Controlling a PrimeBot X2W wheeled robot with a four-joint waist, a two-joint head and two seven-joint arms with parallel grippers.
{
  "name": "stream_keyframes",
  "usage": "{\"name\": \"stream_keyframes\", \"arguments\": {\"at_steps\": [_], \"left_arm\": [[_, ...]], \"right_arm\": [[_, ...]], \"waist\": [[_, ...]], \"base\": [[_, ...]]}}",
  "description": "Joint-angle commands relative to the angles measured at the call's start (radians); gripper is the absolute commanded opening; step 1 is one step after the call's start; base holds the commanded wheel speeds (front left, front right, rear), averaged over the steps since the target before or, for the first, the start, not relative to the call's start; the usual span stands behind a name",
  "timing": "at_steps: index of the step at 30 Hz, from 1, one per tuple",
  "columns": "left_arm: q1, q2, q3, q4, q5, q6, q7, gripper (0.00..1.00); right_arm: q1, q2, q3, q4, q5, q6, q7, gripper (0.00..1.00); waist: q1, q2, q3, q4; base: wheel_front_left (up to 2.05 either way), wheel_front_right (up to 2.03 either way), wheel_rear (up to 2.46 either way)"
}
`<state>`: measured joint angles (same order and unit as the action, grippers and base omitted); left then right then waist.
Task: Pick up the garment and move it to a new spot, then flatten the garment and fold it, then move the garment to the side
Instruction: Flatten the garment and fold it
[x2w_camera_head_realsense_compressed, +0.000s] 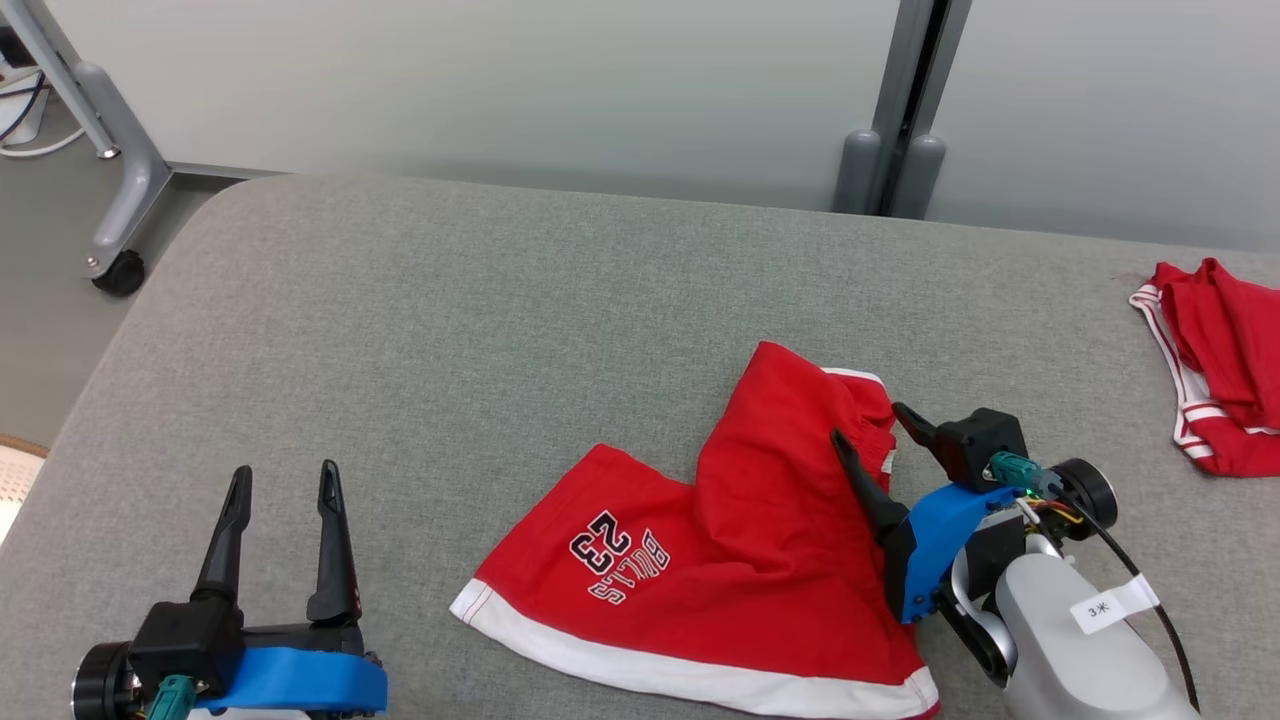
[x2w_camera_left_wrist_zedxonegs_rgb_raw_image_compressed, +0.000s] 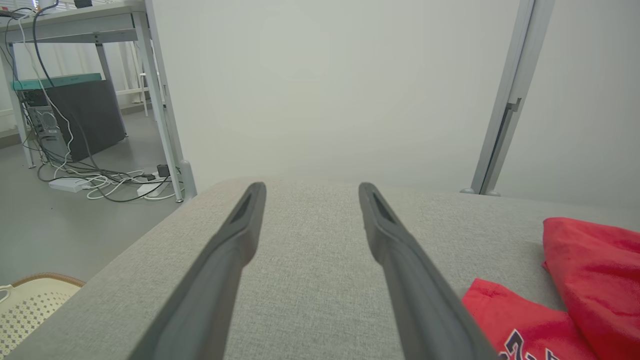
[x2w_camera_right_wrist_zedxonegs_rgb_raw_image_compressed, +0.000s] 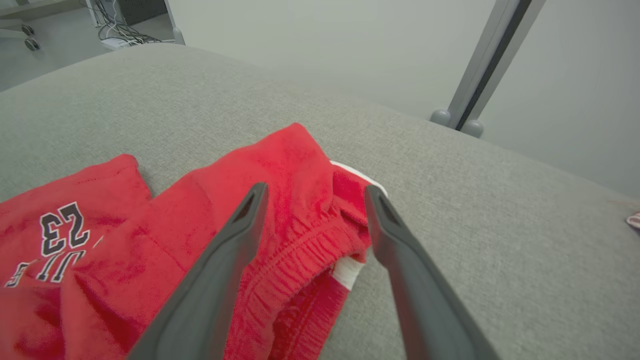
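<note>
The right gripper is released, its two fingers spread wide and holding nothing. Directly under it lie the shorts, red with a white hem and a "BULLS 23" print. In the right wrist view the right gripper straddles the gathered waistband of the shorts. One finger crosses the red cloth, and the other hangs at the cloth's edge, just past a white tag. Whether either finger touches the fabric cannot be told. From this gripper the shorts spread away to its left and back toward the robot, lying rumpled with one leg folded over. The printed leg is the part farthest to the gripper's left. The left gripper is also released and empty, its fingers parted above the bare grey surface. The shorts lie to its right, apart from it. In the left wrist view the left gripper points across the surface, and the shorts show just beyond its right finger. Well off to the right gripper's right, near the surface's edge, lies another garment, red with white stripes and crumpled.
</note>
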<state>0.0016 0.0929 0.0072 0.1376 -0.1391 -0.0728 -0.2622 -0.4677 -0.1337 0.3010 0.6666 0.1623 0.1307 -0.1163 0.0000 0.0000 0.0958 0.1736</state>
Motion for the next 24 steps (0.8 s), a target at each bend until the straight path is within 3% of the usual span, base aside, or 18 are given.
{"name": "stream_keyframes", "arguments": {"at_steps": [1, 12, 14, 15, 24], "left_arm": [[-0.016, -0.003, 0.003, 0.004, 0.009, -0.006, -0.003, 1.0], [-0.041, -0.024, -0.001, 0.013, 0.024, -0.023, -0.003, 1.0], [-0.045, -0.026, -0.002, 0.015, 0.026, -0.025, -0.003, 1.0], [-0.047, -0.027, -0.001, 0.018, 0.025, -0.026, -0.003, 1.0], [-0.057, -0.034, 0.002, 0.03, 0.034, -0.039, -0.003, 1.0]], "right_arm": [[-0.023, -0.015, 0.01, 0.036, 0.001, 0.0, 0.009, 1.0], [-0.125, -0.015, 0.114, 0.315, 0.019, 0.0, 0.061, 1.0], [-0.14, -0.011, 0.138, 0.345, 0.036, 0.0, 0.059, 0.1], [-0.147, -0.014, 0.148, 0.357, 0.046, 0.0, 0.057, 0.0], [-0.295, -0.103, 0.086, 0.461, 0.082, 0.0, -0.063, 0.0]], "waist": [[0.0, 0.0, 0.008, 0.012], [0.0, 0.0, 0.035, 0.037], [0.0, 0.0, 0.037, 0.039], [0.0, 0.0, 0.037, 0.039], [0.0, 0.0, 0.038, 0.044]], "base": [[0.0, 0.0, 0.0], [0.0, 0.0, 0.0], [0.0, 0.0, 0.0], [0.0, 0.0, 0.0], [0.0, 0.0, 0.0]]}}
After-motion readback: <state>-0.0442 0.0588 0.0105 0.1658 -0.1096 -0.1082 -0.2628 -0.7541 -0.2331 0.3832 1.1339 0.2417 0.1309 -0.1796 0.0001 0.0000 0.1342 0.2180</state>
